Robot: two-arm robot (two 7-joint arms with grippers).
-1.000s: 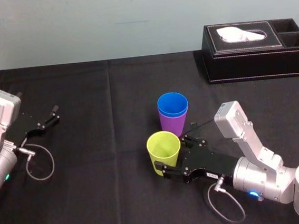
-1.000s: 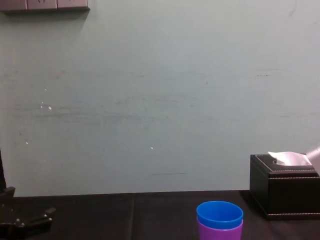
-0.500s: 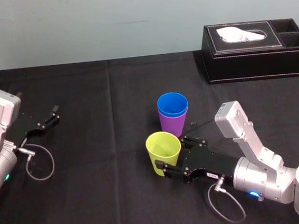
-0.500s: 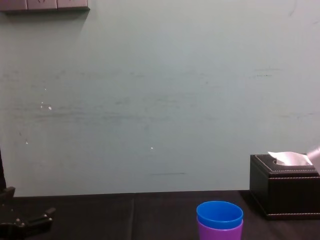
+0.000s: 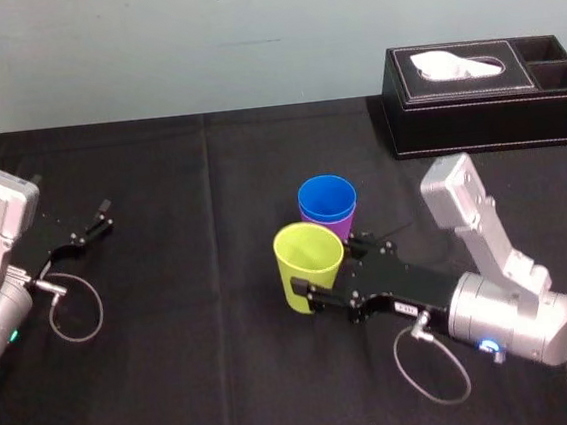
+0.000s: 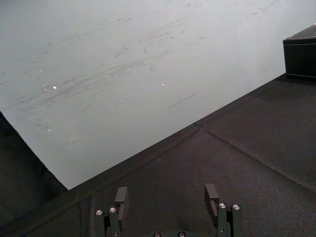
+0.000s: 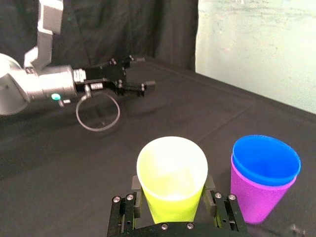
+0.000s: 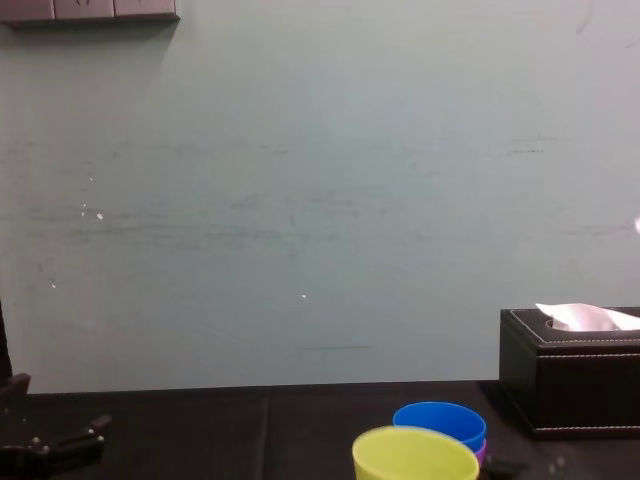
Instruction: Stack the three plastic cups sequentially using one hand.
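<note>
Yellow-green plastic is what the right claw point(image 5: 323, 275) pinches: its two fingers press on opposite sides of the yellow-green cup point(image 5: 309, 265) low on the wall. The cup is mouth up with its long axis close to upright, near the middle of the tabletop point(image 5: 197, 361). Its base clears the cloth. The move turns on where the stack lies. The blue cup point(image 5: 327, 203) sits nested in the purple cup point(image 7: 254, 197), and the pair stands just beside the held cup, toward the far edge and a little to the right edge. The two open rims look near level, so I judge the held cup must rise above the blue rim before crossing over. The left claw point(image 6: 168, 197) rests spread and idle by the left edge, well apart.
</note>
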